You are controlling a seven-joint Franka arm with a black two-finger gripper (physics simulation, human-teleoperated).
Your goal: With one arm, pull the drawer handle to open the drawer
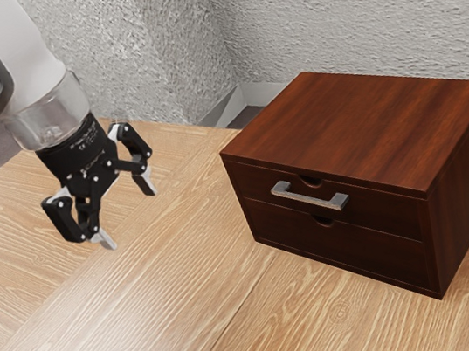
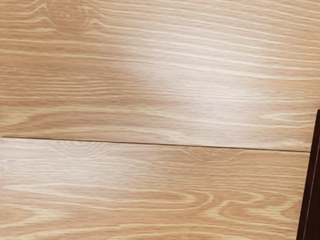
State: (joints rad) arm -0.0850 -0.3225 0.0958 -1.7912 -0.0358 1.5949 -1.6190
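Bench (image 1: 195,323) under my pincer (image 1: 128,216), fingers spread, empty; handle (image 1: 310,195) well apart, drawer (image 1: 381,209) shut, whole pull left.

Cabinet (image 1: 369,133) is sitting on the table (image 1: 149,312) at the exterior view's right, handle (image 1: 310,195) lying across its upper drawer (image 1: 354,208). Gripper (image 1: 128,215) is hanging over the table, well apart leftward. Strip (image 2: 311,190) near the hand is probably the cabinet.

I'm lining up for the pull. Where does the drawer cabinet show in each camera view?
Exterior view: the cabinet stands toward the exterior view's right, its handle facing the open gripper, which is apart from it.
Wrist view: a dark sliver of the cabinet shows where the plank seam ends.
Shared landmark: the light wooden table that the cabinet stands on.
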